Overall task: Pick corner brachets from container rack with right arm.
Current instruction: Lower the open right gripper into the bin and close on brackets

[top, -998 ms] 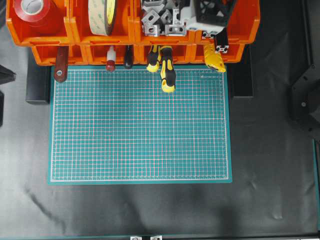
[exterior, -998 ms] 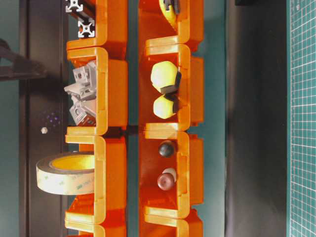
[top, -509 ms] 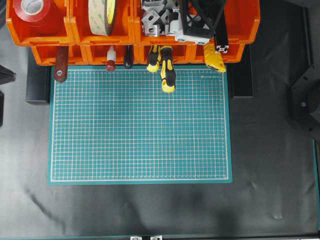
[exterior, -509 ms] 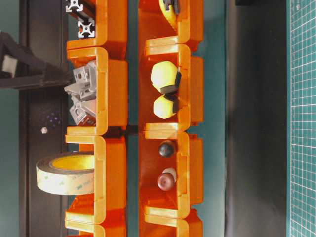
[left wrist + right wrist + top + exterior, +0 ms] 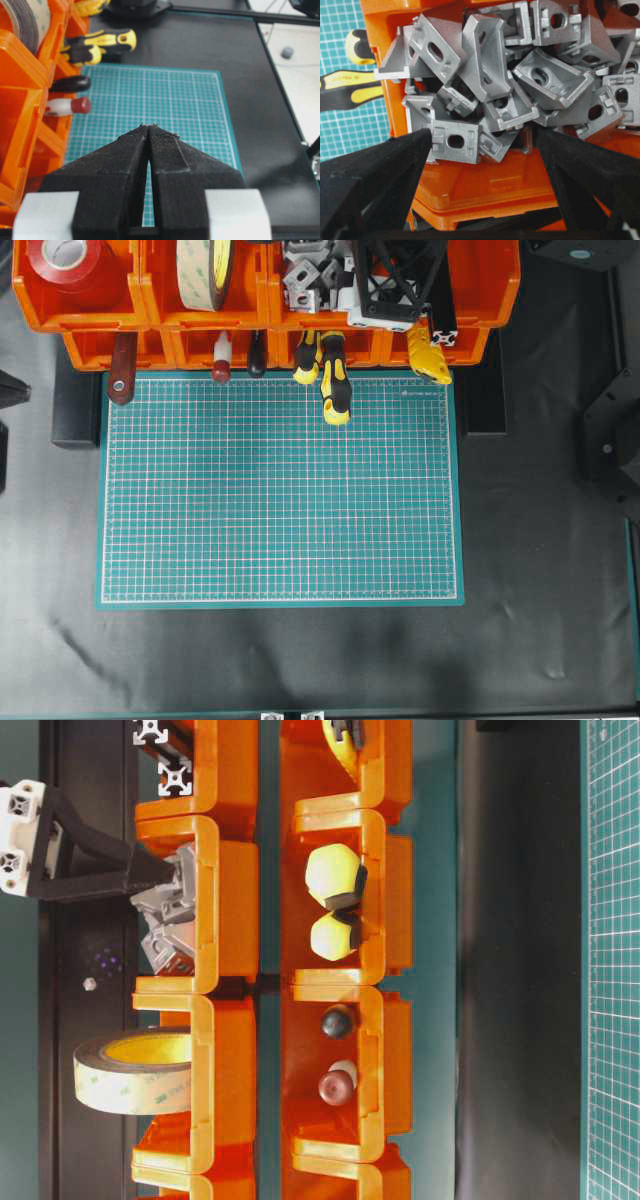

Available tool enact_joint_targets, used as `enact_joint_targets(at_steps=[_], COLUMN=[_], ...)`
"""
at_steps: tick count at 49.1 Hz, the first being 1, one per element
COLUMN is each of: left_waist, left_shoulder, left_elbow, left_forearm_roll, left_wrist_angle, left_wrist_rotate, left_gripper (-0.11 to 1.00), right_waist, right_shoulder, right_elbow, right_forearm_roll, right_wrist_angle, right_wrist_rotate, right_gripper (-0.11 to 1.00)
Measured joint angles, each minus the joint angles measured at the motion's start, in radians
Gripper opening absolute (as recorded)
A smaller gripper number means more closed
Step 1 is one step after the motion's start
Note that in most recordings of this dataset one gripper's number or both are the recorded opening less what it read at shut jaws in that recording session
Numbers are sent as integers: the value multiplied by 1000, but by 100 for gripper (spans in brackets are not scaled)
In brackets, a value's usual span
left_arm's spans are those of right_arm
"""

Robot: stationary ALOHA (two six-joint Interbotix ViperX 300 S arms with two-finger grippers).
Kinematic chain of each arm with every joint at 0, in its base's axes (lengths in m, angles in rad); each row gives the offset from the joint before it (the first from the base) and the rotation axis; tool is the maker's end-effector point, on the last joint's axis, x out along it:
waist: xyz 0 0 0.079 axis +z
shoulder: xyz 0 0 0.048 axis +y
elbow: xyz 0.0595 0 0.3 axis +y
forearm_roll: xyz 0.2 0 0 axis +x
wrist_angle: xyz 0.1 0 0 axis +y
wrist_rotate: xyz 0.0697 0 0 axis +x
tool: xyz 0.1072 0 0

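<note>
Inside the upper row of the container rack (image 5: 150, 310): a heap of corner brachets (image 5: 520, 80) fills one orange bin, piled at all angles.
Right gripper (image 5: 480, 150): jaws spread wide, holding nothing; the tips are at the front lip of that bin.
Bracket nearest the tool: a flat-faced piece with a slotted hole lies just beside the left finger (image 5: 375, 175), between the two fingers; contact cannot be told.
Right finger (image 5: 585, 170): near the heap's lower right edge.
Side view: the right arm (image 5: 85, 860) reaches level to the brackets at the bin's mouth.
Left gripper (image 5: 149, 131): fingers pressed together, nothing in them, over the dark table beside the green cutting mat (image 5: 280, 490).
Neighbouring bins: tape rolls (image 5: 205, 270), yellow-handled screwdrivers (image 5: 335, 380).
</note>
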Motion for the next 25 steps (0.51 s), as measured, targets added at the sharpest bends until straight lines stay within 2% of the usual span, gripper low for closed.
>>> enact_joint_targets(at_steps=[18, 25], left_waist=[0, 0], left_shoulder=[0, 0], left_elbow=[0, 0], left_forearm_roll=[0, 0], left_wrist_angle=[0, 0], left_wrist_rotate=[0, 0], left_gripper=[0, 0], right_waist=[3, 3], right_shoulder=[3, 3], right_elbow=[11, 11], right_forearm_roll=[-3, -5], right_wrist_angle=[2, 3], right_wrist_rotate=[29, 46], right_gripper=[85, 81])
